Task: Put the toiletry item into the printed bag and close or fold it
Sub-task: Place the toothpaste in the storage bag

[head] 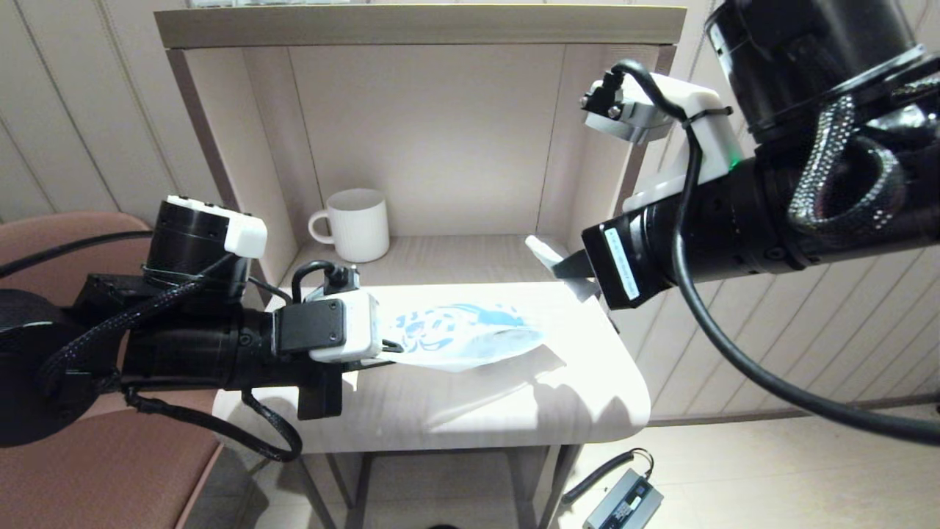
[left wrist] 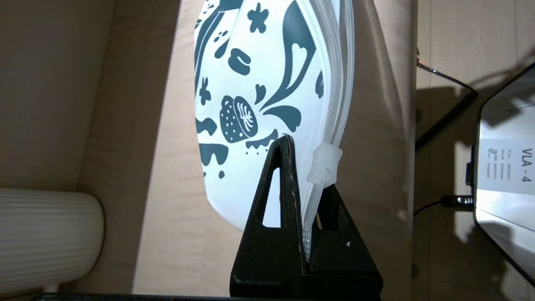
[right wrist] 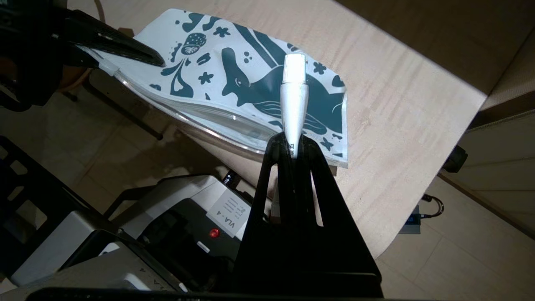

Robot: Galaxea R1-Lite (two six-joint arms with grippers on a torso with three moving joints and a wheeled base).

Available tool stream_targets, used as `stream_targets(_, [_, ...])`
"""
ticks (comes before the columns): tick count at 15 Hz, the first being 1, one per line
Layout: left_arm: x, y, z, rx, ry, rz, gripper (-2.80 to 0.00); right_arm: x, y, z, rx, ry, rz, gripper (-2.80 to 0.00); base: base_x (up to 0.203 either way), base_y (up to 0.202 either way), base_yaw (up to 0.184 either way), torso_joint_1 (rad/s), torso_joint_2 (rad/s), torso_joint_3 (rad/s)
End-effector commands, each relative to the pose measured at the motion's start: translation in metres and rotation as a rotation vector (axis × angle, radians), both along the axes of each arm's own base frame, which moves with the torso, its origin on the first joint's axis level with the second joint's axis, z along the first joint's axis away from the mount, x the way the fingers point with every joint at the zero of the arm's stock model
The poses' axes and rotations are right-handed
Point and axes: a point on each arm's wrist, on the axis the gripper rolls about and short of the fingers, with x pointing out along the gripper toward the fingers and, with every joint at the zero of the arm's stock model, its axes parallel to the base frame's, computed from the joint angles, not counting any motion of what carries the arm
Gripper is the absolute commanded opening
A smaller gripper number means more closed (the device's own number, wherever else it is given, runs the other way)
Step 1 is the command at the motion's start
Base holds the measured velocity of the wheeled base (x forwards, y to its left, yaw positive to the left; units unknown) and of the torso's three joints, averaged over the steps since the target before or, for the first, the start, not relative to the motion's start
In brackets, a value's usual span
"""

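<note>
The printed bag [head: 470, 334], white with a dark blue print, is held up above the small table [head: 470, 411], its zip edge facing the table's front. My left gripper [head: 383, 351] is shut on the bag's left end. In the left wrist view that gripper [left wrist: 308, 175] pinches the zip edge just behind the clear slider [left wrist: 325, 165], with the bag [left wrist: 259, 75] stretching away. My right gripper [head: 569, 268] hovers above the bag's right end, shut on a white tube [head: 542, 252]. The tube [right wrist: 294, 92] sticks out of the right gripper [right wrist: 292, 144] over the bag [right wrist: 234, 79], whose mouth gapes slightly.
A white ribbed mug [head: 358, 224] stands at the back left of the alcove, near its side wall [head: 250, 169]. A brown chair [head: 110, 470] is on the left. A power adapter [head: 624, 503] lies on the floor beside the table's rounded front right corner [head: 631, 397].
</note>
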Motion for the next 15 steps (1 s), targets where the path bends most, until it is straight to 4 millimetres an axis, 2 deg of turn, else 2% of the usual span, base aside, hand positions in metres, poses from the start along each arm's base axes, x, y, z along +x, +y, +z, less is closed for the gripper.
stream_targets(1, [0.007, -0.004, -0.007, 0.009, 0.012, -0.003, -2.8, -0.009, -0.002, -0.003, -0.006, 0.015, 0.026, -2.8, 0.0, 0.0, 0.0, 0.0, 0.0, 0.0])
stream_targets(4, [0.007, -0.004, -0.005, 0.0, 0.007, 0.002, -2.8, -0.024, 0.009, -0.02, -0.056, 0.079, 0.109, -2.8, 0.0, 0.0, 0.0, 0.0, 0.0, 0.0])
stream_targets(7, [0.007, -0.004, -0.005, -0.012, 0.022, 0.01, -2.8, -0.034, 0.009, -0.029, -0.116, 0.146, 0.132, -2.8, 0.0, 0.0, 0.0, 0.0, 0.0, 0.0])
stream_targets(12, [0.004, -0.002, 0.004, -0.044, 0.017, 0.025, -2.8, -0.032, 0.011, -0.034, -0.139, 0.164, 0.131, -2.8, 0.0, 0.0, 0.0, 0.0, 0.0, 0.0])
stream_targets(15, [0.0, 0.0, 0.011, -0.058, -0.003, 0.023, -2.8, -0.019, 0.022, -0.04, -0.154, 0.181, 0.124, -2.8, 0.0, 0.0, 0.0, 0.0, 0.0, 0.0])
